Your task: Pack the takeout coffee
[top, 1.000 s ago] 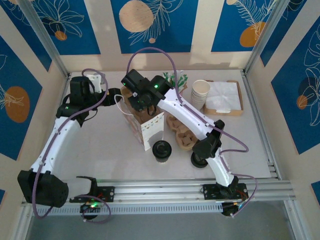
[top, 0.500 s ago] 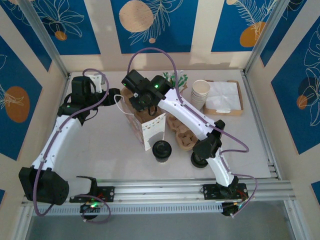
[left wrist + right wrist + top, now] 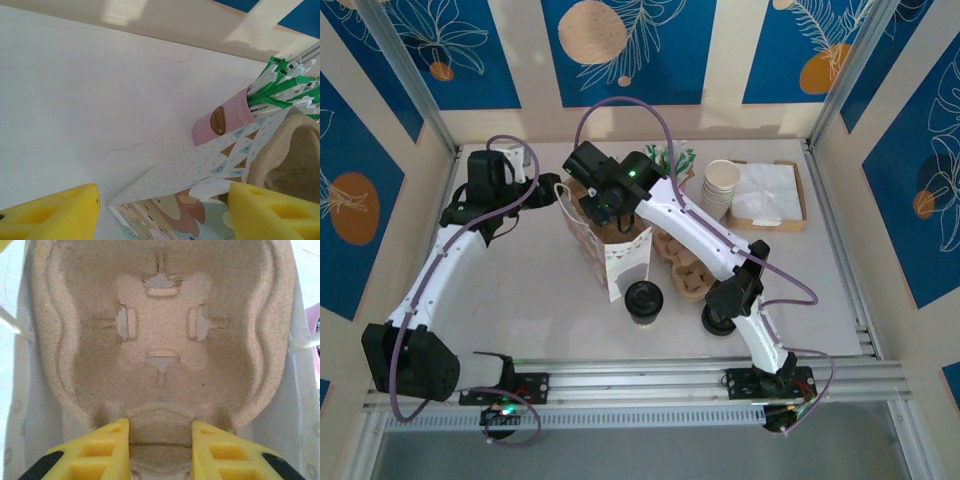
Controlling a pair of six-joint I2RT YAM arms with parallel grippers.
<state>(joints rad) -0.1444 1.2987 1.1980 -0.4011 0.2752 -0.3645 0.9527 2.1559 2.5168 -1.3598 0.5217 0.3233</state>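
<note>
**Top external view, entry: takeout coffee standing outside the bag**

Item: takeout coffee (image 3: pixel 643 299), one paper cup with a round black sip lid. It stands upright on the table (image 3: pixel 520 300), lid up, long axis vertical, facing the overhead camera. The sip-hole direction is too small to make out.

Location: on the bare tabletop, just beside the near lower corner of the patterned paper bag (image 3: pixel 618 252) and to the left of the stack of pulp carriers (image 3: pixel 686 268). It sits outside the bag and free of both grippers.

Right gripper (image 3: pixel 160 432): reaching into the bag mouth from above, farther from the bases than the cup and well apart from it. On the right wrist camera, the yellow fingers (image 3: pixel 114 440) pinch the near rim of a pulp cup carrier (image 3: pixel 160 340), whose slotted pocket faces the lens.

Left gripper (image 3: pixel 162 196): at the far left side of the bag, well apart from the cup. Its jaws stand wide, with the bag's upper edge between them and nothing clamped.

Nearby: pink cup of green-wrapped straws (image 3: pixel 222 122) behind the bag.
</note>
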